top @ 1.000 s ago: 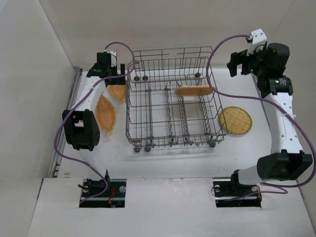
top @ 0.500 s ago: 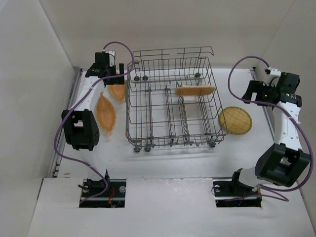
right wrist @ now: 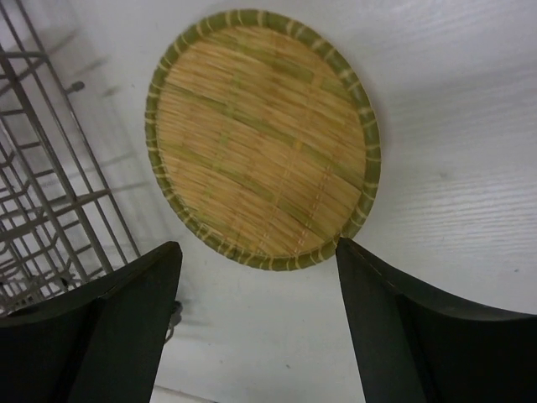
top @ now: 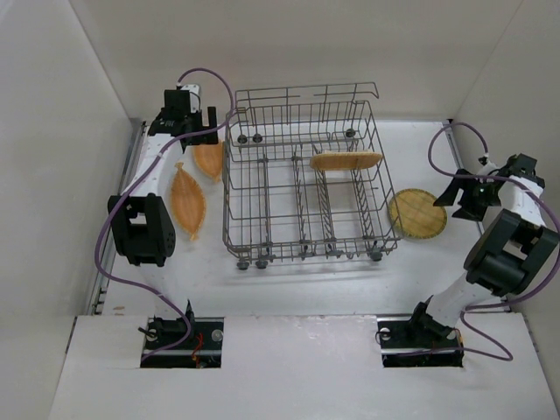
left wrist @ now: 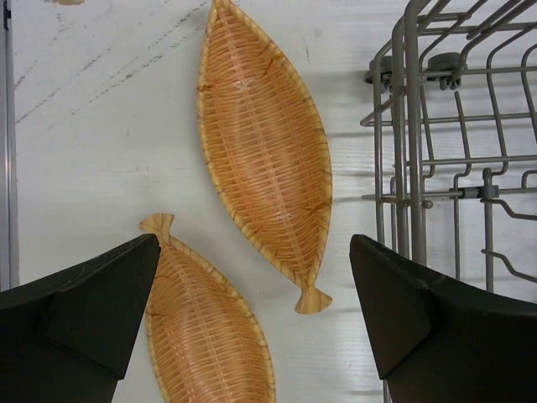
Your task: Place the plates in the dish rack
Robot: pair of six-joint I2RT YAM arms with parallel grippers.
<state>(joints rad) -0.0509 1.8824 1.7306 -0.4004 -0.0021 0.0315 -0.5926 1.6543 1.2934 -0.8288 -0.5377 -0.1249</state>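
The grey wire dish rack point(top: 297, 179) stands mid-table. One woven orange-tan plate point(top: 346, 161) stands on edge among its tines at the back right. A round woven plate point(top: 417, 213) lies flat on the table right of the rack; it fills the right wrist view point(right wrist: 262, 138). Two fish-shaped woven plates point(top: 188, 203) point(top: 208, 161) lie flat left of the rack, also in the left wrist view point(left wrist: 264, 151) point(left wrist: 205, 327). My left gripper point(top: 198, 133) point(left wrist: 254, 252) is open and empty above them. My right gripper point(top: 457, 199) point(right wrist: 258, 273) is open and empty, just right of the round plate.
White walls close in the table at the left, back and right. The rack's side wires point(left wrist: 453, 168) are close to the right of my left gripper, and the rack's right side point(right wrist: 50, 168) is left of the round plate. A metal rail point(top: 133, 157) runs along the left edge.
My right arm has swung down from high at the back right to just beside the round plate. My left gripper has shifted slightly toward the back. No plate has moved.
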